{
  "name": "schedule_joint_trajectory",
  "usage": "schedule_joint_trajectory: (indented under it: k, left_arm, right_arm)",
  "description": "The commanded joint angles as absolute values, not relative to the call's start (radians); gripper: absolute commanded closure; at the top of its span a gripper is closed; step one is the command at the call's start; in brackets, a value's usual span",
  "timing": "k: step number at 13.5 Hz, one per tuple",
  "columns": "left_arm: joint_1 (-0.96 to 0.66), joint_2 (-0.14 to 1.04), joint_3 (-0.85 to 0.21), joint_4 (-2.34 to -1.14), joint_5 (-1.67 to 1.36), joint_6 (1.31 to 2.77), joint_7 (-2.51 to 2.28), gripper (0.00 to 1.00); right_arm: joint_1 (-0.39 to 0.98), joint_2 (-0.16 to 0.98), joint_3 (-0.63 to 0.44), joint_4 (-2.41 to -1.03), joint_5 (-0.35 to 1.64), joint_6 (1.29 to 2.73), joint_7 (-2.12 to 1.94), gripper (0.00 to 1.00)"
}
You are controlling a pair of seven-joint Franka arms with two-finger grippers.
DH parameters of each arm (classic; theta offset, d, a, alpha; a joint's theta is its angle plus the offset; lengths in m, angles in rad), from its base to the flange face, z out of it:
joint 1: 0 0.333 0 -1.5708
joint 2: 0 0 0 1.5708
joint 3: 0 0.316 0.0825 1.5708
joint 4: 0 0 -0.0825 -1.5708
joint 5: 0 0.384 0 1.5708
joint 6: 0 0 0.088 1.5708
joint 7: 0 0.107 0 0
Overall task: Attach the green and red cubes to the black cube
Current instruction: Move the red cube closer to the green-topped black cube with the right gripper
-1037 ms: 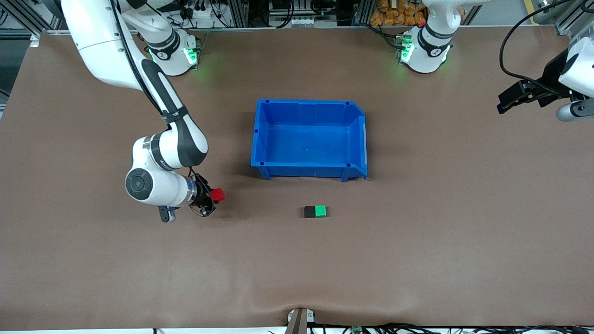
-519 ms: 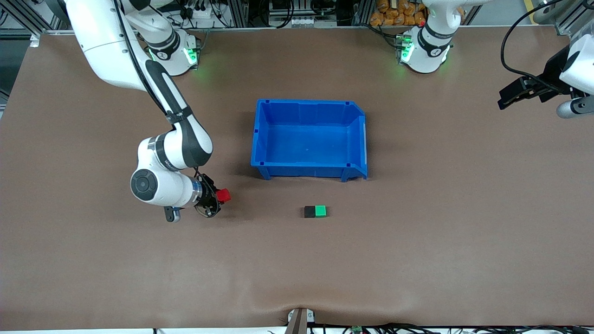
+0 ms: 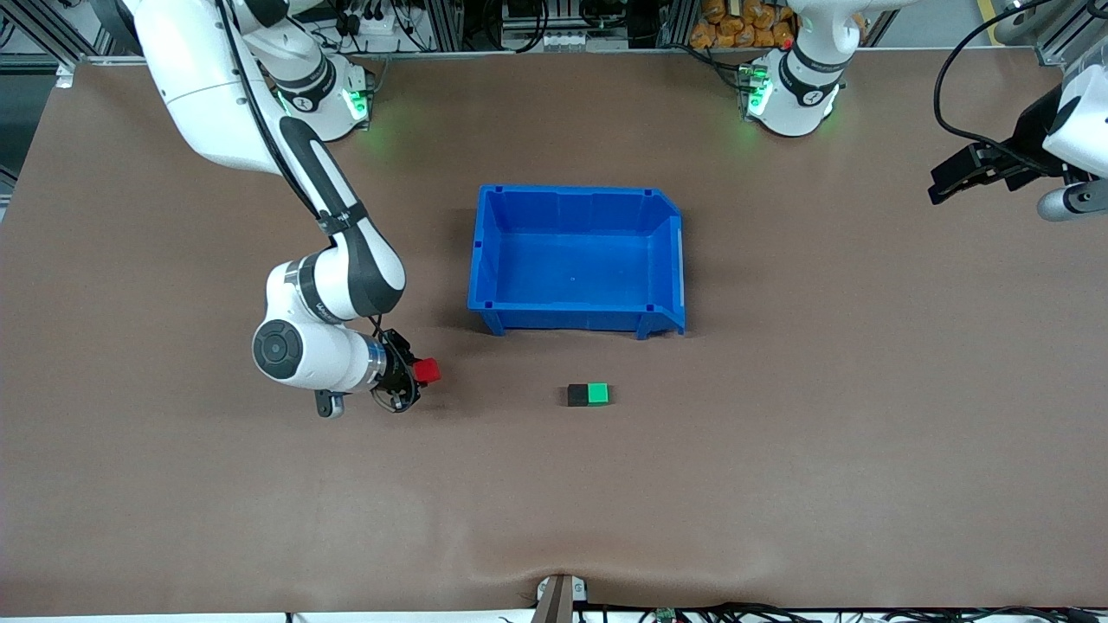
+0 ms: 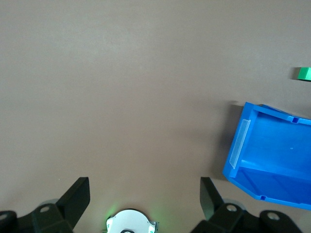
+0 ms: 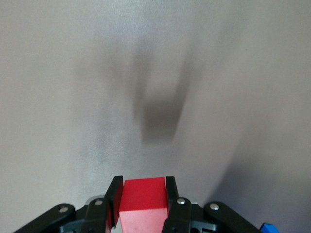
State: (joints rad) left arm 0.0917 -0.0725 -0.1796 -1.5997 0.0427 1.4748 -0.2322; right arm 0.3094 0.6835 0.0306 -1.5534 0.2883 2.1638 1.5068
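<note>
Since the green cube (image 3: pixel 598 394) already sits flush against the black cube (image 3: pixel 577 395), roughly mid-table and a bit toward the front camera's edge, just nearer that camera than the blue bin (image 3: pixel 578 260), the step in hand looks to be bringing the red cube (image 3: pixel 426 371) over to the pair. The right gripper (image 3: pixel 415 377) is clamped on the red cube, fingers pressed to two opposite faces per the right wrist view (image 5: pixel 143 200), and it's up off the table (image 3: pixel 173 502), over bare surface toward the right arm's end, well apart from the pair. The shadow under it in the wrist view suggests it has height to spare.

To do this well, the robot should carry the red cube w/ faces kept square to the black cube, and aim for the black cube's free face, i.e. the one turned toward the right arm's end. It should come down to table level short of the pair, then slide in along the row's line. A skewed or fast approach would prob. shove the pair away or twist it. It should let go only once faces meet.

The left gripper (image 3: pixel 952 179) waits near the table edge at the left arm's end, fingers spread apart, holding nothing.
</note>
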Motion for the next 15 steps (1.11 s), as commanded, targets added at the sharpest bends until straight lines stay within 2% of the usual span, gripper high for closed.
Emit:
schedule_joint_trajectory:
  k: [1,15]
  left_arm:
    - [0.1,-0.084,-0.181,-1.6,0.043,1.466,-0.21,0.0]
    - [0.1,-0.089,-0.184,-1.598,0.043,1.474,-0.21,0.0]
  right_arm:
    - [0.33,0.718,0.026,-1.499,0.296,2.157,1.552,1.0]
    - [0.387,0.821,0.025,-1.368,0.302,2.2,1.686,1.0]
